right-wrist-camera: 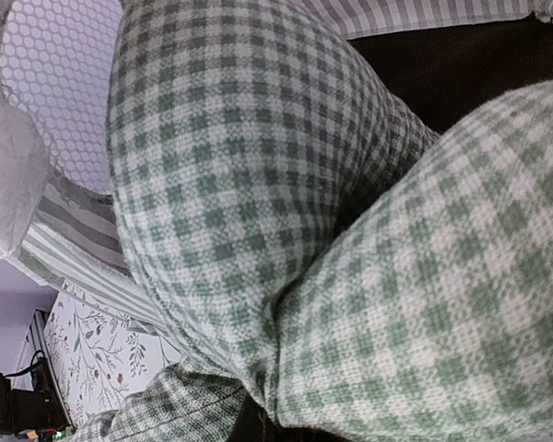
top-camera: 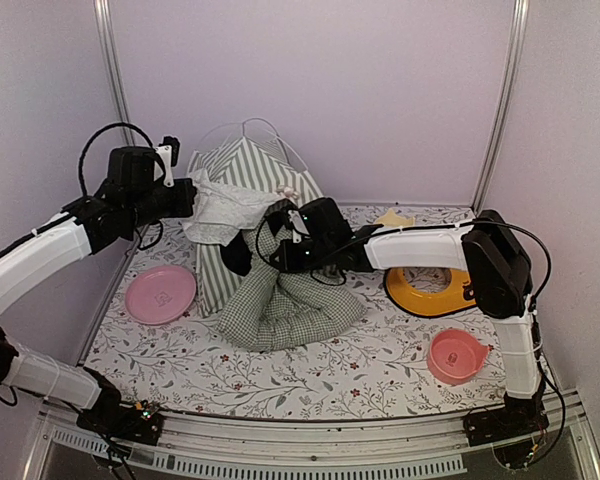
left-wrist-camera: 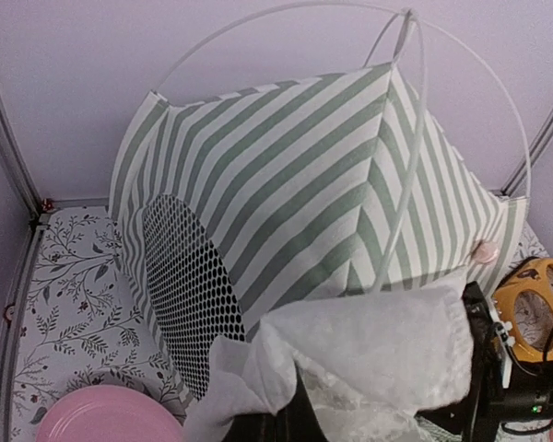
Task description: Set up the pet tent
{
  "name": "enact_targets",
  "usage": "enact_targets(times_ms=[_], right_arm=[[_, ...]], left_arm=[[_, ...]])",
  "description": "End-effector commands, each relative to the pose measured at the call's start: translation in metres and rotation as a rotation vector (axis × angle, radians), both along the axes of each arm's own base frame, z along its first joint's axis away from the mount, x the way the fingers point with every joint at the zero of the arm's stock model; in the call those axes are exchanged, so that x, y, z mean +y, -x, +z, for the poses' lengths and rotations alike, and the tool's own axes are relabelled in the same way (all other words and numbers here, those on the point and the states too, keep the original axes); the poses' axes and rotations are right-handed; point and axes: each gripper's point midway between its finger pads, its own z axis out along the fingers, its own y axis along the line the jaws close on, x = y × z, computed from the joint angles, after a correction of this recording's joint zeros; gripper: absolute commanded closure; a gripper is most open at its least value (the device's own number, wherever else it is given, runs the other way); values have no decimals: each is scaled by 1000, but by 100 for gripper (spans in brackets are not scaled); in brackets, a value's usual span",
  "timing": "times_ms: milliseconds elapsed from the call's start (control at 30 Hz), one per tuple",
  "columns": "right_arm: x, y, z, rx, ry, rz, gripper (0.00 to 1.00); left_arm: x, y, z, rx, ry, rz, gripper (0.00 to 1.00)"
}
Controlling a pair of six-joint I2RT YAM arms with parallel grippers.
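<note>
The pet tent [top-camera: 242, 165] stands at the back left of the bench [top-camera: 310, 375], leaning a little. My left gripper [top-camera: 190, 200] is clamped on its lace curtain [top-camera: 225, 210], holding it up. My right gripper [top-camera: 280, 248] is closed on the folded cushion [top-camera: 290, 305] just in front.

I judge the cushion goes inside next. I'd hold the curtain high, feed the cushion in low, and avoid shoving the tent wall.

I count one tent, one cushion, one pink plate [top-camera: 160, 293], one pink bowl [top-camera: 455, 355] and one yellow ring [top-camera: 430, 290].
</note>
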Motion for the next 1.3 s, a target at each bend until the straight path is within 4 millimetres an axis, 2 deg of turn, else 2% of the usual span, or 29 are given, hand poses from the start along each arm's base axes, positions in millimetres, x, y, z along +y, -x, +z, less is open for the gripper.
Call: enact_targets(times_ms=[0, 100, 200, 367, 633, 800, 1000, 1267], right_arm=[[-3, -7, -16, 16, 41, -27, 100], [-4, -8, -16, 14, 45, -27, 100], [-3, -8, -16, 13, 48, -24, 100], [-3, -8, -17, 11, 51, -23, 100], [-3, -8, -19, 12, 55, -22, 100], [-3, -8, -19, 13, 56, -22, 100], [-3, -8, -21, 16, 61, -19, 100], [-1, -12, -18, 0, 89, -10, 100]], left_arm=[[-5, -9, -6, -23, 53, -58, 91], [-11, -10, -6, -38, 84, -104, 79], [-17, -9, -9, -38, 126, -147, 72], [-14, -1, -13, -57, 230, -193, 60], [-14, 16, -2, -117, 334, -276, 50], [-24, 27, 1, -147, 384, -363, 42], [-25, 15, -15, -88, 346, -344, 41], [-23, -6, -35, -1, 254, -289, 51]])
